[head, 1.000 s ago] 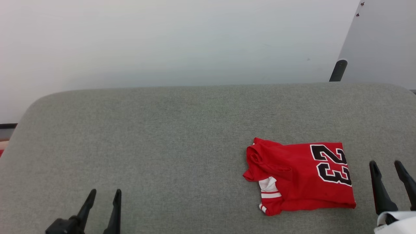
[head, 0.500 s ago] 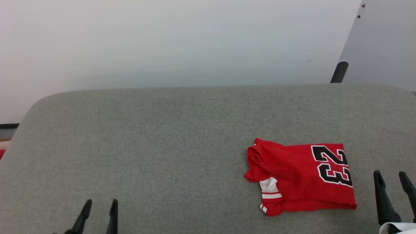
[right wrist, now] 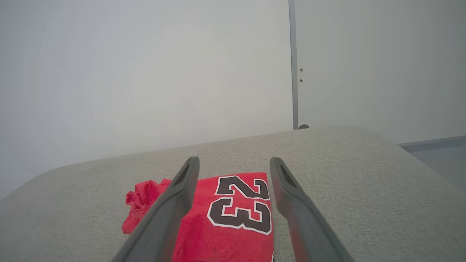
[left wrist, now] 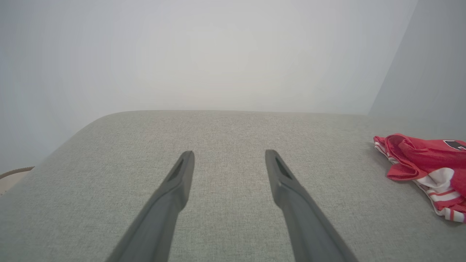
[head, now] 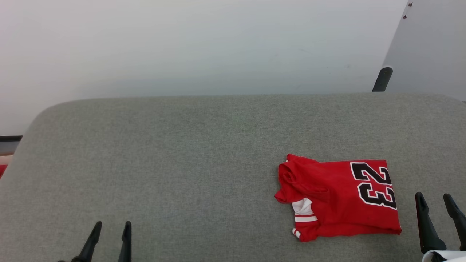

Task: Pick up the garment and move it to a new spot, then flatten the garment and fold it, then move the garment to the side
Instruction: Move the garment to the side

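Right claw (head: pixel 433 196), jaws fully spread and empty, stands at 3 o'clock of the folded garment (head: pixel 338 198) lying at 4 o'clock on the table (head: pixel 182 163), left claw (head: pixel 113 223) likewise empty at 7 o'clock, presumably clear because side placement looks complete.

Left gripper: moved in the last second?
Yes: the left gripper pulled back down the head view, farther from the garment, which lies unmoved.
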Robot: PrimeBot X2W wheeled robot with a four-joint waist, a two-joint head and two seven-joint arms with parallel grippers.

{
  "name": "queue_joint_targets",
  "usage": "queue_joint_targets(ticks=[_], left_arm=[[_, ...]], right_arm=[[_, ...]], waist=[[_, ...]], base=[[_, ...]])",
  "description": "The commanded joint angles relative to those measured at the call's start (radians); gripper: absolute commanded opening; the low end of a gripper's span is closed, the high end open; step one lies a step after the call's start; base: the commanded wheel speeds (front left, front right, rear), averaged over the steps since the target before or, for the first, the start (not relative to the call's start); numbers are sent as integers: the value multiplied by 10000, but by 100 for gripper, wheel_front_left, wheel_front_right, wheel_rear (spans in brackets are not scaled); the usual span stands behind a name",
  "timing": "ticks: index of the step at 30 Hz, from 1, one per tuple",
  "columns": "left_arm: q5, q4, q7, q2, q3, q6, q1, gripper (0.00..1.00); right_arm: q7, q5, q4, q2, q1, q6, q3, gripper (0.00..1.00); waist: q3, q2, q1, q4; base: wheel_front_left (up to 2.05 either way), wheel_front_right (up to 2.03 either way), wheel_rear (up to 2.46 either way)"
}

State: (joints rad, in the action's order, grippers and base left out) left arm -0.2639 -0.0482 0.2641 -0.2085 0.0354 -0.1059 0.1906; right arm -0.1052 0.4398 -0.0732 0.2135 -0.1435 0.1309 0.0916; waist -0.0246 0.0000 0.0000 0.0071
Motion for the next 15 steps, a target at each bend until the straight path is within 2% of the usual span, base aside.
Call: queue_joint_targets(ticks=[1, 10, 15], left_arm=[[13, 25, -7, 26, 20, 22, 0, 100], [46, 109, -7, 109, 11, 43, 53, 100], [50, 98, -7, 162, -47, 40, -92, 100]], right_arm=[[7, 74, -28, -29, -27, -4, 12, 100], [97, 133, 72, -102, -38, -6, 31, 100], [681, 106, 153, 13, 455, -4, -182, 100]], waist=[[3, 0, 0, 4], [-25, 0, 0, 65], [68, 0, 0, 128]], base=[[0, 0, 0], [0, 0, 0], [0, 0, 0]])
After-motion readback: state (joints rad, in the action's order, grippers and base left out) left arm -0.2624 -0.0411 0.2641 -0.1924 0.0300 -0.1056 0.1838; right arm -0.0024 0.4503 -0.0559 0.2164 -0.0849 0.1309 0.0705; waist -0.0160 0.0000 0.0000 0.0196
